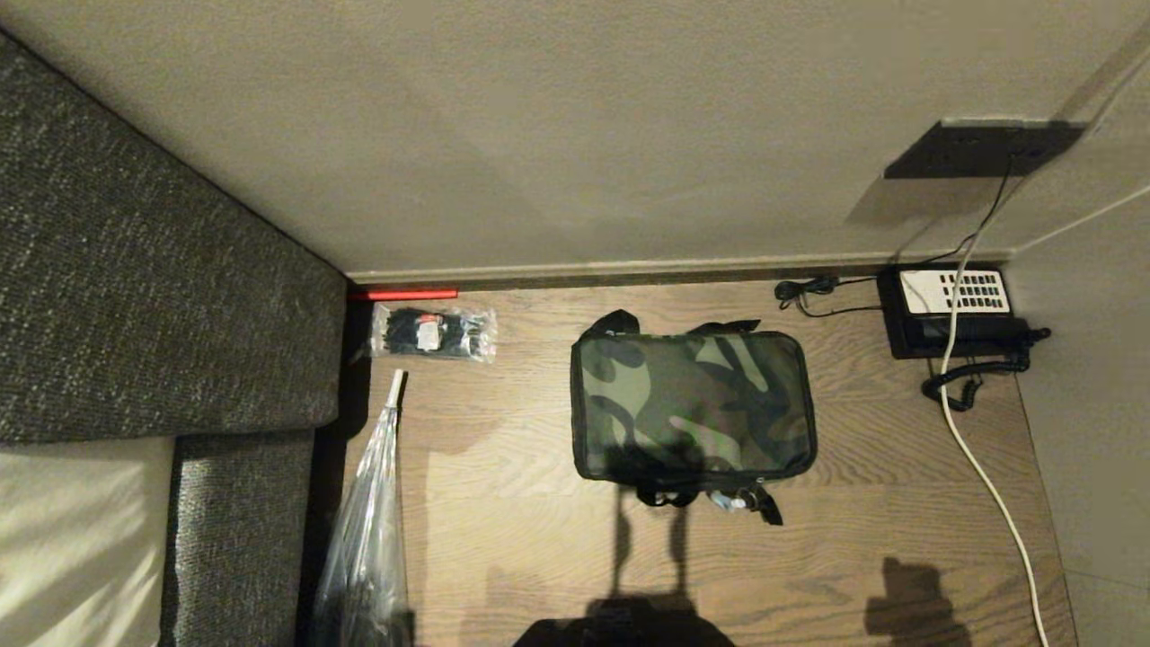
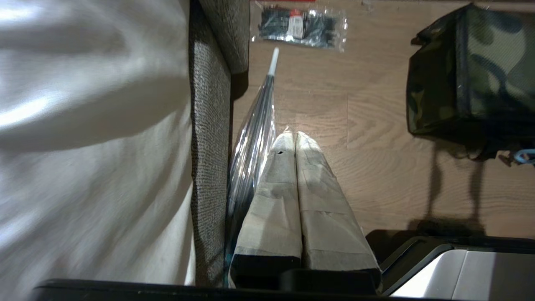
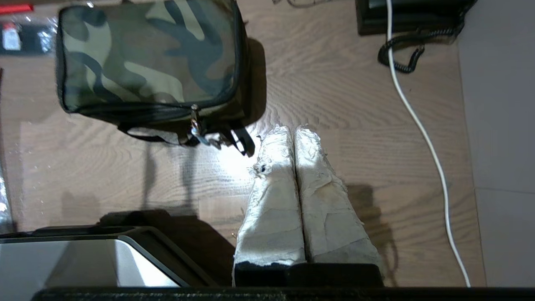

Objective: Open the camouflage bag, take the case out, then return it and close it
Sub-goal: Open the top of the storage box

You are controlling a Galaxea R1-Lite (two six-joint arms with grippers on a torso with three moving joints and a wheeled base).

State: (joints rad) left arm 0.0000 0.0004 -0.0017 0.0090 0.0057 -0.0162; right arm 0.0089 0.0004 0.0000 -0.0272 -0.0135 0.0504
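The camouflage bag (image 1: 692,406) lies zipped shut on the wooden floor (image 1: 539,539), its black straps and zipper pull (image 3: 195,127) hanging at the near side. The case is hidden. My left gripper (image 2: 294,136) hangs shut and empty over the floor's left part, well short of the camouflage bag (image 2: 476,79). My right gripper (image 3: 294,130) is shut and empty too, just beside the bag's (image 3: 150,58) near right corner, apart from its straps. Neither arm shows in the head view.
A black telephone (image 1: 957,310) with white keypad and coiled cord sits at the far right; a white cable (image 1: 975,458) runs toward me. A clear plastic bag (image 1: 436,332) lies at the far left, a folded clear umbrella (image 1: 368,530) along the sofa (image 1: 153,270).
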